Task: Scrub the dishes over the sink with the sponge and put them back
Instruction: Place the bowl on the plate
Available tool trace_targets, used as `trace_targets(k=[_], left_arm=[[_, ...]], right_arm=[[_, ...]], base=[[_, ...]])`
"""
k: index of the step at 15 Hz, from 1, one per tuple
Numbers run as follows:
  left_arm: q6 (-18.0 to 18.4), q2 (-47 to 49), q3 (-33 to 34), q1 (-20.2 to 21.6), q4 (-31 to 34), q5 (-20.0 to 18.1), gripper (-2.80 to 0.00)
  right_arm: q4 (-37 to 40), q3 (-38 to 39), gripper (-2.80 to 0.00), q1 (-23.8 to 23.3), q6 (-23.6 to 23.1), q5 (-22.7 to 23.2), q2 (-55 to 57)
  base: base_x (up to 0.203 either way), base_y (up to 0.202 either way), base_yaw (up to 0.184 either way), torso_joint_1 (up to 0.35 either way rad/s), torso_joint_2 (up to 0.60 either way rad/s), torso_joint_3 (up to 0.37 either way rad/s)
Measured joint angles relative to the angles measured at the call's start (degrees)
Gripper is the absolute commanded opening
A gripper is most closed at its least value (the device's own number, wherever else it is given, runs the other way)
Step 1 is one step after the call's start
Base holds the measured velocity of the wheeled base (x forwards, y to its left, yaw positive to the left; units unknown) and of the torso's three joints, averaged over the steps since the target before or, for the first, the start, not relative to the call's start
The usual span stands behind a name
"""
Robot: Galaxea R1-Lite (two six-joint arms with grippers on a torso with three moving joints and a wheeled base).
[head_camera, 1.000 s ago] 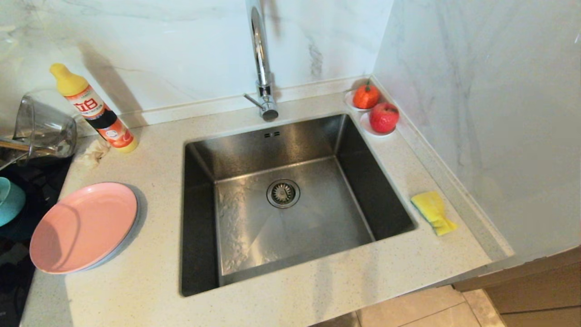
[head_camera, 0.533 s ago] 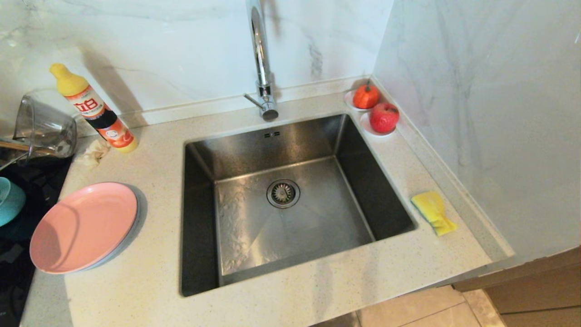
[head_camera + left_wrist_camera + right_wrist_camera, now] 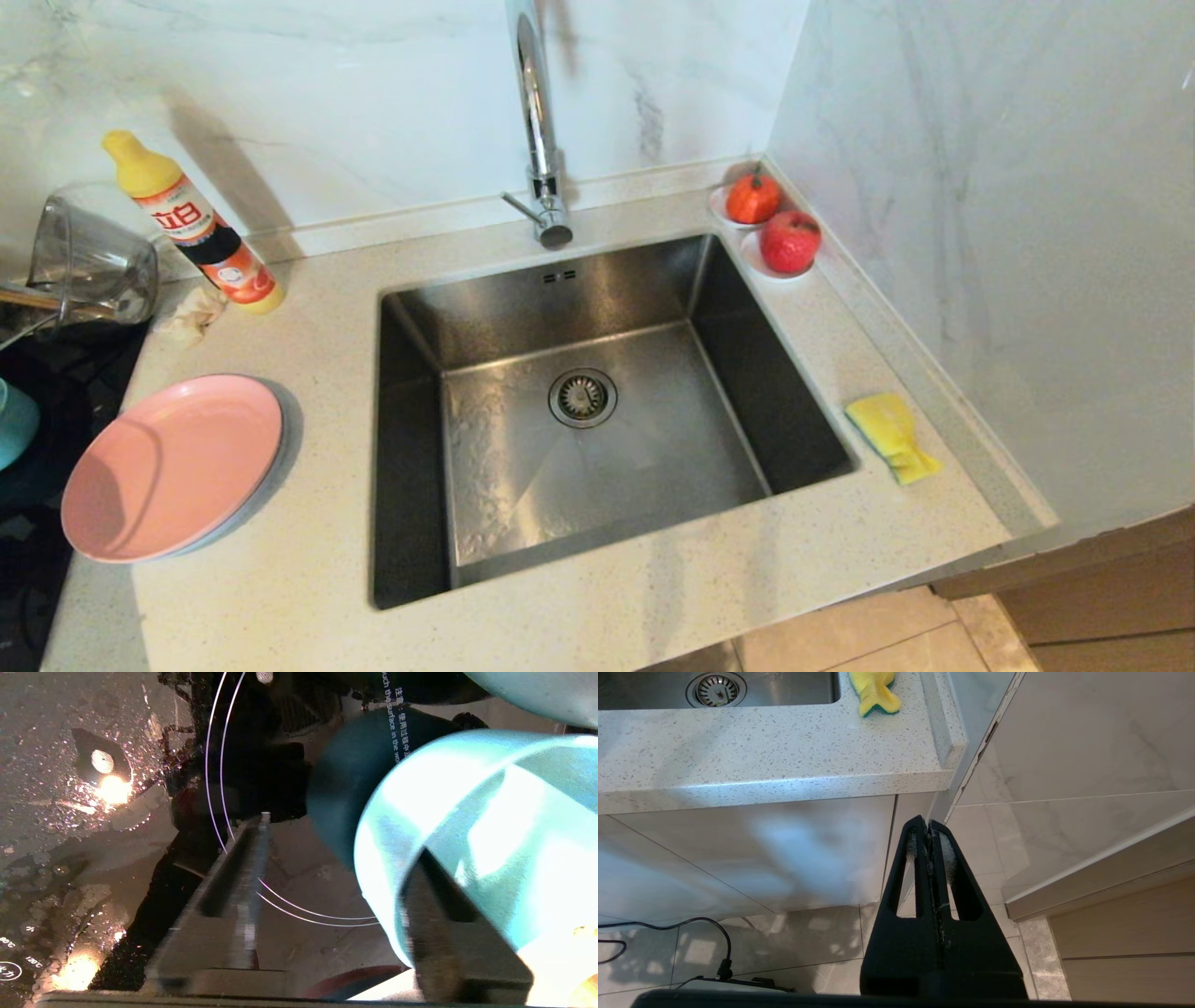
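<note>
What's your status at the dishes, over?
Left gripper astride rim of small round teal-blue bowl, jaws open, not clamped. Right gripper shut, parked in front of counter. Yellow rectangular sponge untouched, right of steel sink. Nothing in the way.

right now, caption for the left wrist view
Left claw closing around the rim of the teal bowl above the black cooktop.

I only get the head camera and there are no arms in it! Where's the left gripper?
Observer: The left gripper is at the teal bowl, over the black stovetop.
Operator: Is it holding the bowl?
Observer: Not clamped. The bowl's wall sits between its fingers, with a gap at the outer one.
Operator: And the right one?
Observer: The right gripper is shut and empty. It hangs out past the counter's front edge, over the floor tiles.
</note>
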Motion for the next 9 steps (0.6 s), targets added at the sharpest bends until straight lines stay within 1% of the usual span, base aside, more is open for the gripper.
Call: trace_targets(k=[5,9], left_arm=[[0.3,-0.4,0.5,0.0,0.5,-0.1,-2.80],[3.2,-1.2,0.8,-0.1,5.9,-0.4,-2.80]], right_arm=[[0.0,0.0,-2.80,0.0,0.0,0.0,0.0],[0.0,0.0,-2.80,0.0,0.0,0.0,0.0]], base=[[0.000,0.000,0.000,0.000,0.00,0.000],[0.000,0.000,0.000,0.000,0.00,0.000]])
